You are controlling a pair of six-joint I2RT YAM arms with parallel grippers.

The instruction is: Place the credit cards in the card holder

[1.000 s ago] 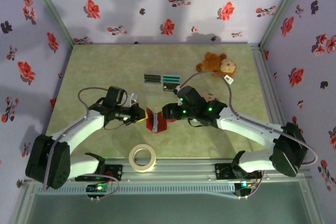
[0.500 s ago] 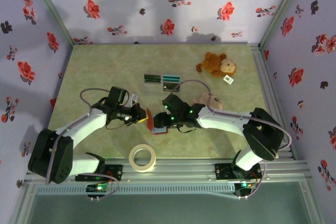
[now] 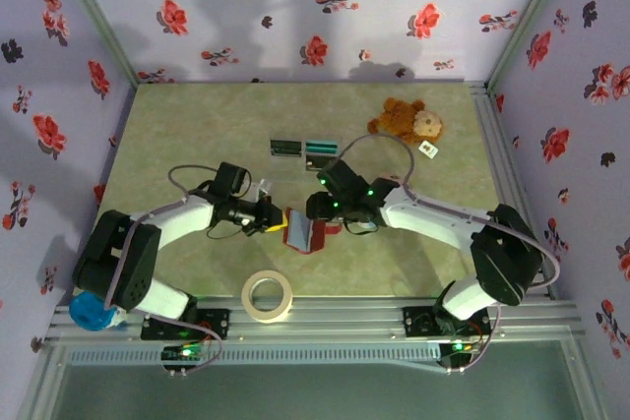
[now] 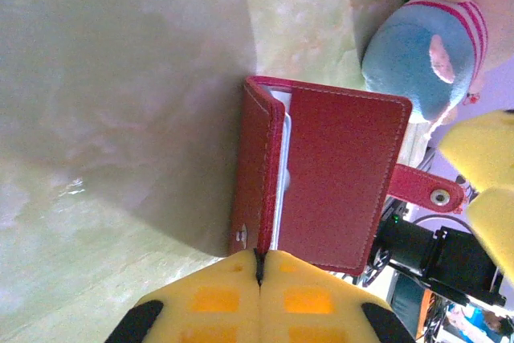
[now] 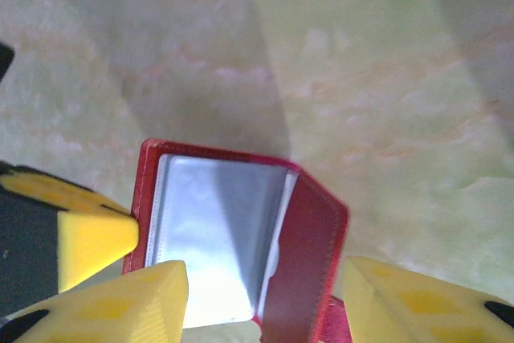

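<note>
**A:** Where's the wallet (image 4: 341, 182)?

**B:** Between the two arms, toward the front middle of the table (image 3: 197, 135). It seems to be lifted off the surface, going by the shadow under it. It's partly open, with red covers outside and pale grey pockets inside.

**A:** Who has hold of it?

**B:** The left gripper (image 4: 259, 267). Its yellow fingers are pressed tight together on the edge of one cover, with hardly a slit between them. The strap (image 4: 422, 186) with its metal snap sticks out loose from the far side.

**A:** And the right gripper (image 5: 265, 299)?

**B:** Its fingers stand apart, straddling the lower end of the wallet. One finger sits in front of the pocket side. The other stands off from the raised red flap with a gap between them, so it isn't clamping anything (at least not that I can see).

**A:** Any cards in the pockets?

**B:** I can't tell, because the pockets just look like shiny grey. Three cards lie flat on the table farther back, well apart from the wallet. A dark card (image 3: 286, 148) and a teal card (image 3: 320, 152) sit side by side, with another dark one just in front of the teal one.

**A:** What else is around?

**B:** A brown teddy bear (image 3: 407, 121) lies at the back right, and a roll of tape (image 3: 246, 297) lies near the front edge. The left wrist view also shows a blue plush toy (image 4: 418, 46) with pink stripes beyond the wallet.
</note>
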